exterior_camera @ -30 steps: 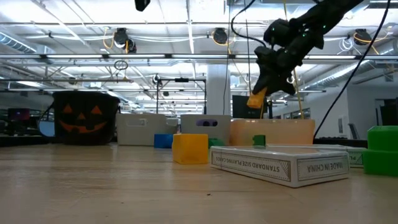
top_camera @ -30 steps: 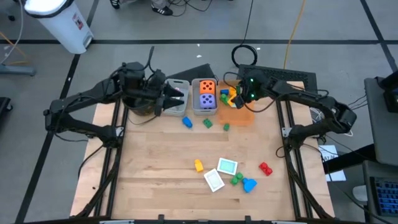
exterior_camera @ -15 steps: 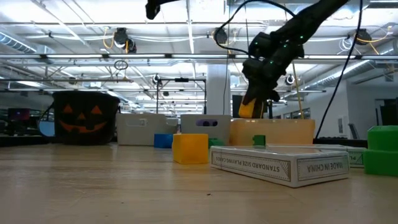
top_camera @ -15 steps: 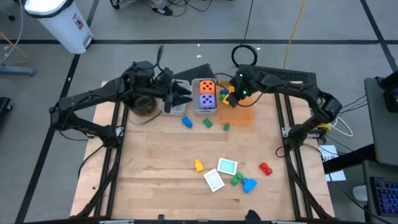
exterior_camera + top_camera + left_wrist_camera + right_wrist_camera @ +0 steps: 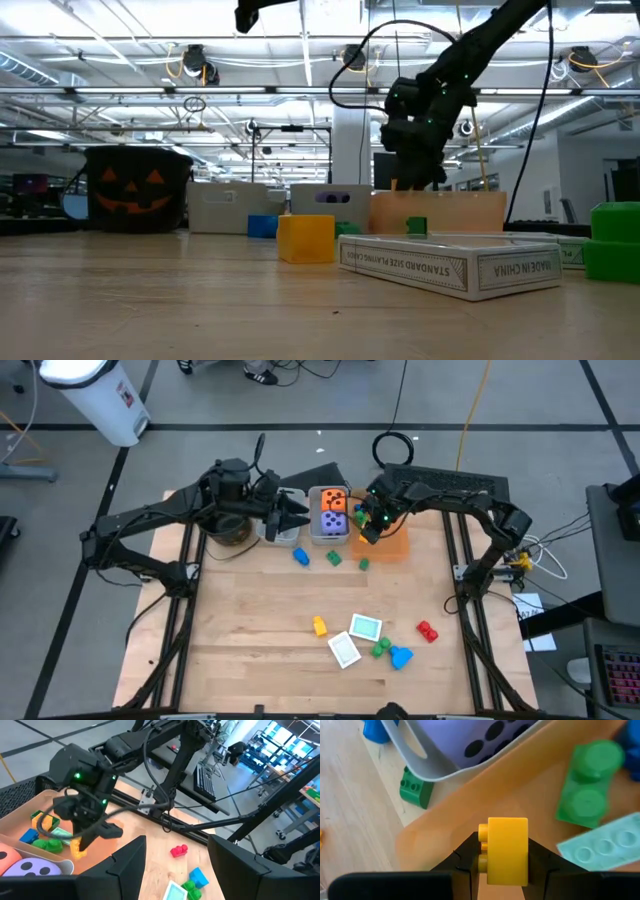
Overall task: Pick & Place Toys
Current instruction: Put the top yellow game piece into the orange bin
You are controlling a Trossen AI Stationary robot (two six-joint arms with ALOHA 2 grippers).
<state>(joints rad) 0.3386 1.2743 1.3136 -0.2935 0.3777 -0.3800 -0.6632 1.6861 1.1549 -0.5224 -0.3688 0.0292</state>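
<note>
My right gripper (image 5: 368,532) is shut on a small yellow block (image 5: 507,850) and reaches down over the left part of the orange bin (image 5: 397,546), at about rim height in the low view. Green, blue and teal toys (image 5: 587,795) lie in that bin. My left gripper (image 5: 300,515) hovers open and empty above the grey bins. The middle grey bin (image 5: 313,525) holds an orange die (image 5: 333,500) and a purple die (image 5: 335,520). Several loose blocks and two cards lie on the wooden table. My right gripper pinches the yellow block by two opposite side faces (image 5: 490,855) between its two fingers. The fingers slant down from the table's far right. The block is studs sideways, over the orange bin's floor; whether it touches the floor I cannot tell.
A black pumpkin pot (image 5: 228,530) stands left of the bins. Blue (image 5: 301,557) and green (image 5: 334,560) blocks lie just before the bins. Nearer the front lie a yellow block (image 5: 319,626), a teal card (image 5: 366,627), a white card (image 5: 345,650) and a red block (image 5: 427,630).
My right gripper has come down with the yellow block toward the orange bin and a little toward the table's left, tipping to point more steeply down. My left gripper has shifted slightly toward the table's right and then kept still.
</note>
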